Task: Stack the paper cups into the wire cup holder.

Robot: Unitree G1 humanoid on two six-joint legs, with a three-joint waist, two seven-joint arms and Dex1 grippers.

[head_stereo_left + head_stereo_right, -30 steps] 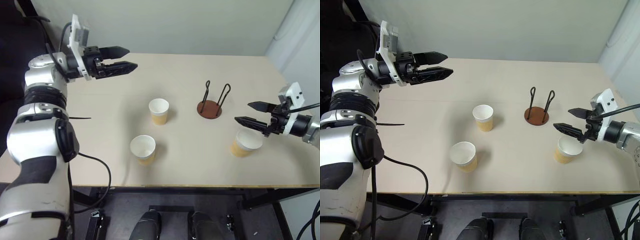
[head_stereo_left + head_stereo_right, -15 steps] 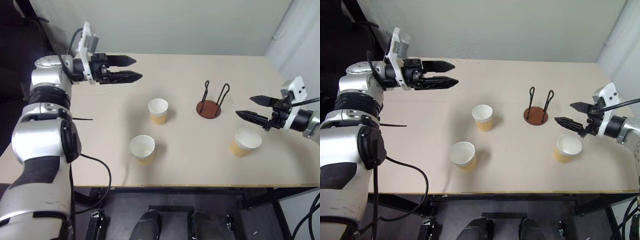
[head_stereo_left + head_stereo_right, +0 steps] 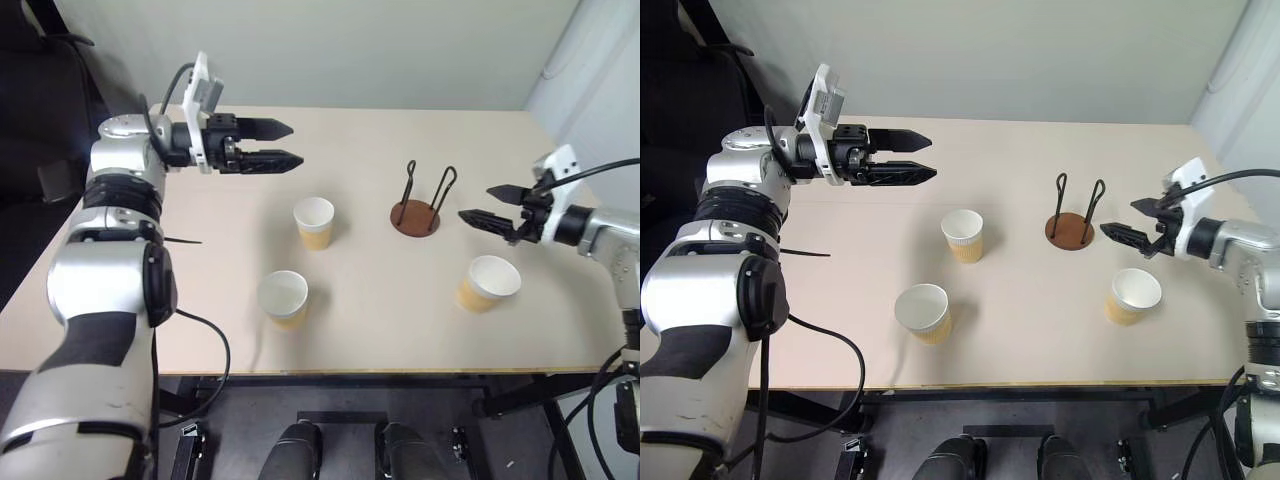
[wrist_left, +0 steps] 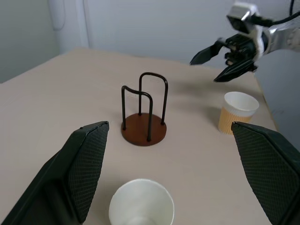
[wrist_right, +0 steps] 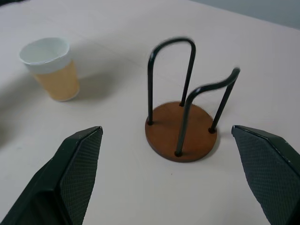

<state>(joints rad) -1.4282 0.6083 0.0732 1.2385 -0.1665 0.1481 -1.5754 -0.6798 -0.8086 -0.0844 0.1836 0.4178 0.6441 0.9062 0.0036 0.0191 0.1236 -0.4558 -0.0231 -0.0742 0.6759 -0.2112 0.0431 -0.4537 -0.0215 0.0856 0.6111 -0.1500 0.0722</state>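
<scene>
Three paper cups stand upright on the table: one in the middle [image 3: 314, 222], one nearer the front edge [image 3: 284, 299], one at the right [image 3: 488, 283]. The wire cup holder [image 3: 416, 210], a brown disc with black wire loops, stands empty between the middle and right cups. My left gripper [image 3: 297, 143] hovers open over the back left of the table, pointing right, well above the middle cup. My right gripper [image 3: 474, 203] is open just right of the holder, behind the right cup, and holds nothing. In the right wrist view the holder [image 5: 183, 126] lies between my fingers [image 5: 79, 173].
The pale table [image 3: 370, 330] has bare room at the front and the far back. A black cable [image 3: 180, 240] lies across its left edge. A grey wall rises behind the table.
My right gripper has moved away from above the right cup, back towards the holder. My left gripper has drifted right, towards the table's middle. Both stay open; the cups have not moved.
</scene>
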